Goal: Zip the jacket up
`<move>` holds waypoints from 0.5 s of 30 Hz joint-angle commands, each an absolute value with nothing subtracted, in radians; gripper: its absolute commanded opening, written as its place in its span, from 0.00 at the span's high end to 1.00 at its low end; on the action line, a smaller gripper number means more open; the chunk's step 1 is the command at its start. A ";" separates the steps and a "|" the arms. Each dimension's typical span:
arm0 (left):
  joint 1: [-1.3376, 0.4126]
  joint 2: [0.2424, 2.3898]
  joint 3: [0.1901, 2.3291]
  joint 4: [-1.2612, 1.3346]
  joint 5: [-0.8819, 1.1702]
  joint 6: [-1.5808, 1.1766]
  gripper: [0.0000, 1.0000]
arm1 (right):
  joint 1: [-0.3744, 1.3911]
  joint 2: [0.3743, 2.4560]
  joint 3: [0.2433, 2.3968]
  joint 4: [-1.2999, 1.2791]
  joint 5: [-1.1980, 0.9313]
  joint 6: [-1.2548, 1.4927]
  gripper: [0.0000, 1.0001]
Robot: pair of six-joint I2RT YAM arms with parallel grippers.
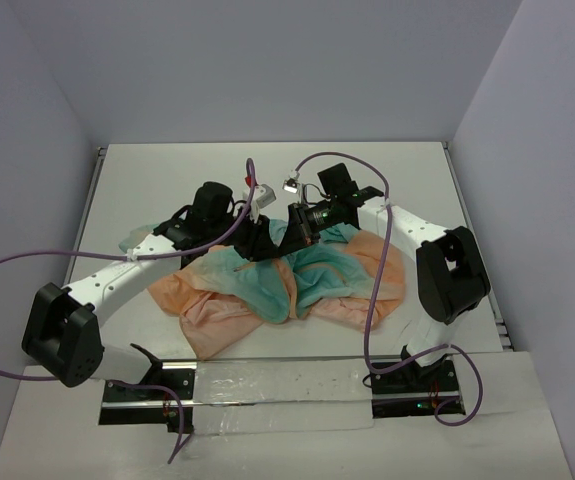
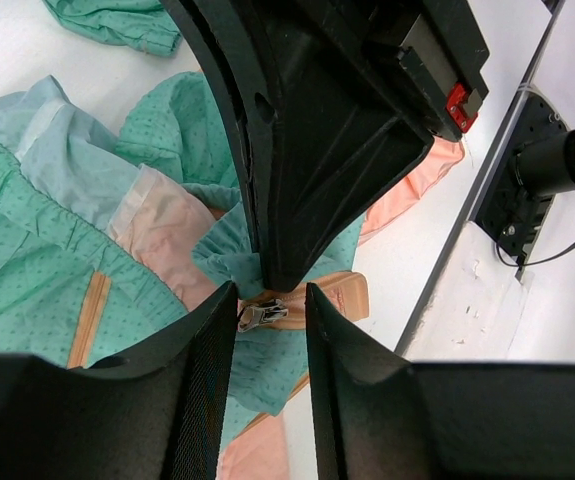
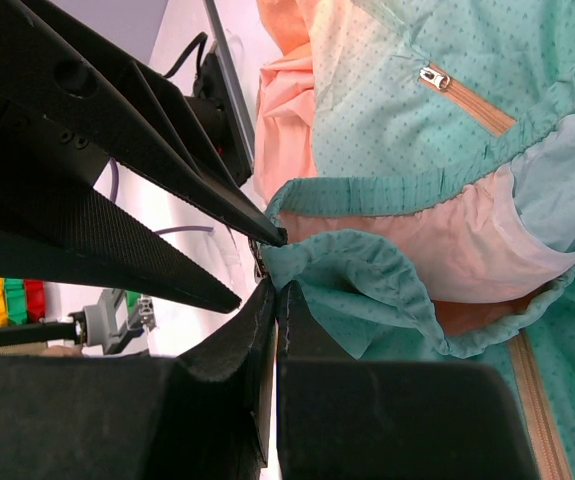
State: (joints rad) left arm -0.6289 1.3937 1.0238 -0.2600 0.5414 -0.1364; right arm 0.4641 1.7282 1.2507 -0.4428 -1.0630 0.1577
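The jacket (image 1: pixel 302 285) lies crumpled mid-table, peach-orange fading into teal. Both grippers meet over its back middle. My right gripper (image 3: pixel 277 290) is shut on a teal fabric edge of the jacket (image 3: pixel 417 100), just beside the zipper. In the left wrist view it shows as a black wedge (image 2: pixel 297 170) pointing down at the zipper. My left gripper (image 2: pixel 270 298) is open and straddles the small metal zipper pull (image 2: pixel 264 315), which lies on the peach zipper tape (image 2: pixel 342 295). The pull sits near one finger, with a gap to the other. From above, the left gripper (image 1: pixel 258 244) almost touches the right gripper (image 1: pixel 285 240).
A pocket zipper (image 3: pixel 457 95) with its own small pull lies on the teal panel. Purple cables (image 1: pixel 27 262) loop off both arms. The right arm's elbow (image 1: pixel 452 272) stands beyond the jacket's right side. A metal rail (image 1: pixel 277 385) holds the arm bases at the near edge.
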 commanded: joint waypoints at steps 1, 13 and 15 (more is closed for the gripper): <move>-0.636 1.397 1.060 -0.265 0.532 -0.125 0.61 | 0.459 1.688 1.273 -0.445 -1.077 0.146 1.00; -0.636 1.365 1.044 -0.282 0.500 -0.122 0.58 | 0.459 1.695 1.273 -0.446 -1.077 0.147 1.00; -0.635 1.360 1.042 -0.282 0.497 -0.121 0.58 | 0.459 1.694 1.273 -0.446 -1.076 0.150 1.00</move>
State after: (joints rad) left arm -0.6289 1.3932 1.0237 -0.2802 0.5155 -0.1341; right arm 0.4641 1.7283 1.2507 -0.4429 -1.0630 0.1579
